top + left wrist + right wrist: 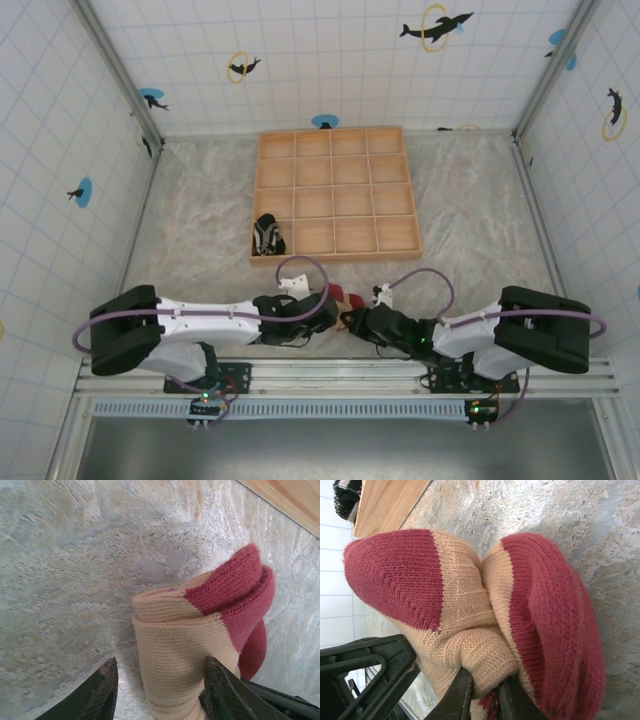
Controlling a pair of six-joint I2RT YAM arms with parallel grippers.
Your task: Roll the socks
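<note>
At the table's (200, 225) 6 o'clock edge the two arms meet at the tan sock (346, 296), which lies bunched and folded, its red parts showing. The right gripper (486, 677), at the sock's 5 o'clock, is pinched tight on a fold of the tan knit. The left gripper (162, 666), at its 9 o'clock, stands half-wide around the sock: one finger (225, 695) touches the fabric, the other is clear of it. Farther off, at 11 o'clock from this sock, the striped sock (266, 236) sits in the near-left compartment of the tray (340, 256)
</note>
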